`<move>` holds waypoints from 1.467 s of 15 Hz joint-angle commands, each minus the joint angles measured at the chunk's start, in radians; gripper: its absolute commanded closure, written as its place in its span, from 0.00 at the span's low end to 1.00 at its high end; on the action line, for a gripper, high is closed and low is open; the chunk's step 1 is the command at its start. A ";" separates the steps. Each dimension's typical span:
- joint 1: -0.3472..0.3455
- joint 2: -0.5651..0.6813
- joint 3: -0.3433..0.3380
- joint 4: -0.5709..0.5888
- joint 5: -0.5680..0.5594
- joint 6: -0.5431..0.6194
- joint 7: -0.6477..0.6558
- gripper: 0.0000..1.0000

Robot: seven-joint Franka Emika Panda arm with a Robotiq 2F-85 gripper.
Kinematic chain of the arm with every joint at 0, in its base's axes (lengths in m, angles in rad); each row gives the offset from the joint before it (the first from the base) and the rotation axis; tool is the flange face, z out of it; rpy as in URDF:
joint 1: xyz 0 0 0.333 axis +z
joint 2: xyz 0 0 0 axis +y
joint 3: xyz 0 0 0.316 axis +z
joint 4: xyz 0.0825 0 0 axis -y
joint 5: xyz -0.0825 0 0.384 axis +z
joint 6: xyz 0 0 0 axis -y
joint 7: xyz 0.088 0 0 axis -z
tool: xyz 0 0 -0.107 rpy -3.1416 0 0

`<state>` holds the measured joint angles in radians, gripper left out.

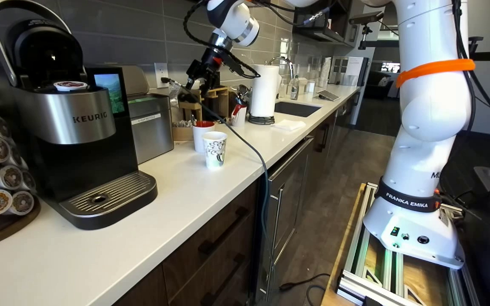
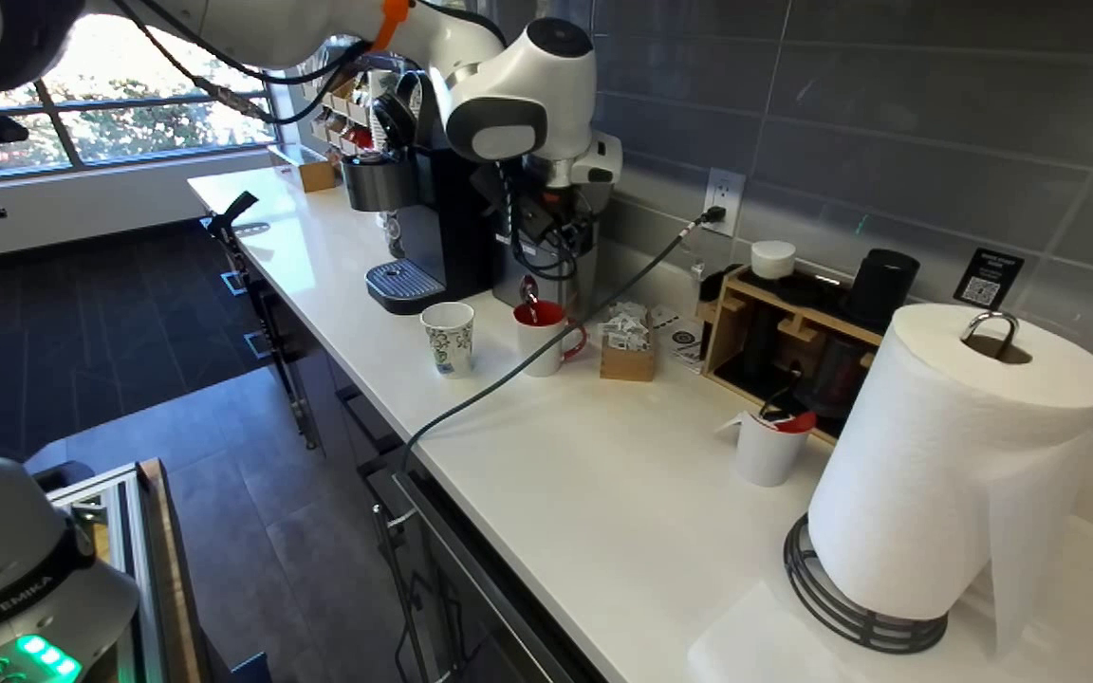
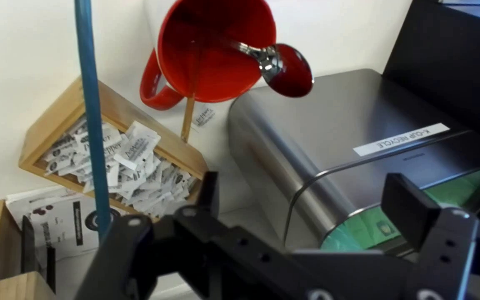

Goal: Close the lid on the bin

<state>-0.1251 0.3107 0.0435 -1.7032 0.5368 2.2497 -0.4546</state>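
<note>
Bin point(image 1: 155, 127) is on the bench point(image 1: 177, 187), at the coffee machine's point(image 1: 81, 138) 3 o'clock in an exterior view; lid point(image 1: 135, 80) is up at its back, so not closed. Label point(image 3: 401, 139) reads K-CUP RECYCLE; presumably parked there so waste has a short trip. Hand point(image 3: 301, 196) is spread, holding nothing; probably fine, closing wants a push, not a grip. Wrist view gives the green lining point(image 3: 361, 234) and the mug point(image 3: 217, 50) at the hand's 11 o'clock; can't make out the lid there. In an exterior view the arm point(image 2: 518, 81) covers much of the bin.
</note>
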 commanded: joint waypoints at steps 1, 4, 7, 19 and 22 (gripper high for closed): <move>-0.066 0.008 0.065 -0.020 0.217 0.058 -0.197 0.00; -0.087 0.045 0.070 0.000 0.441 0.049 -0.309 0.00; -0.055 0.062 0.041 -0.020 0.553 0.136 -0.340 0.00; -0.013 0.070 0.023 -0.024 0.544 0.246 -0.328 0.00; -0.013 0.070 0.023 -0.024 0.545 0.246 -0.328 0.00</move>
<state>-0.1490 0.3812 0.0802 -1.7291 1.0787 2.4997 -0.7831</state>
